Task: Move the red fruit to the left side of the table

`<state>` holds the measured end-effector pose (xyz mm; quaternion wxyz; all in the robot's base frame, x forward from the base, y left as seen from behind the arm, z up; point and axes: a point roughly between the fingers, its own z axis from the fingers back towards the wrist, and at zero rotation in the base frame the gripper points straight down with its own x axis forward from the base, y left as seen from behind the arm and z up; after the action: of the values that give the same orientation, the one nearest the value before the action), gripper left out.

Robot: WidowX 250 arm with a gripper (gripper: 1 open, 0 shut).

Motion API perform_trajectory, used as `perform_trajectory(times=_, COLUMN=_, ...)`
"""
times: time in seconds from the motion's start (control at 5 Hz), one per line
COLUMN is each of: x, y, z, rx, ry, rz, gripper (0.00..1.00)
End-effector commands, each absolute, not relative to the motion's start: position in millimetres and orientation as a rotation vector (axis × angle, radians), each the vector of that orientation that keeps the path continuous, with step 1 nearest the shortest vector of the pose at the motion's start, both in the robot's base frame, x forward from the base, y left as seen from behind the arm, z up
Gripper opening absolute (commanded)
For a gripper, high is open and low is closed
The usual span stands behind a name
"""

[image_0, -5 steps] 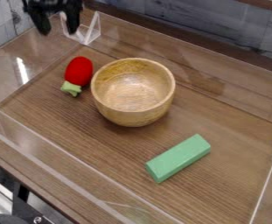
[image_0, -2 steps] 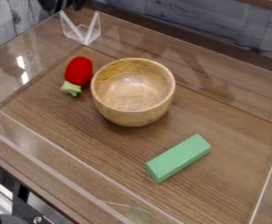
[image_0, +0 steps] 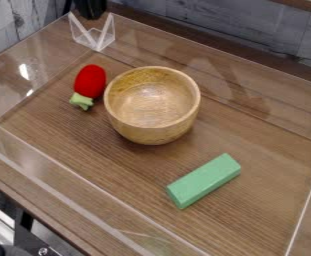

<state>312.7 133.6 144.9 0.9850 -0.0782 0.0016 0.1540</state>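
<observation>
The red fruit (image_0: 88,81), a small matte strawberry with its green leafy end toward the camera, lies on the dark wood table (image_0: 251,130), just left of the wooden bowl and close to its rim. Nothing holds it. Only a dark sliver of my gripper (image_0: 80,6) shows at the top edge, far behind the fruit. All but its fingertips is cut off by the frame.
A wooden bowl (image_0: 152,103) stands mid-table, nothing inside it. A green rectangular block (image_0: 203,181) lies at the front right. Low clear acrylic walls (image_0: 24,70) border the table, with a clear corner bracket (image_0: 94,34) at the back left.
The gripper has risen and slid right along the top edge, almost leaving the view. The fruit, bowl and block have not moved.
</observation>
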Motion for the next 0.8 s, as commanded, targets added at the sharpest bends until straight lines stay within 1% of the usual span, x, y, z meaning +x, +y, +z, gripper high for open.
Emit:
perform_trajectory(times=0.0, x=312, y=120, z=170.1, rx=-0.132, ry=-0.063, rz=0.326, gripper=0.00)
perform_trajectory(times=0.4, x=323, y=101, z=146.4, rx=-0.134, ry=-0.041, rz=0.304, gripper=0.00)
perform_trajectory(times=0.6, x=326, y=94, z=127.8, rx=-0.127, ry=-0.030, rz=0.253, gripper=0.00)
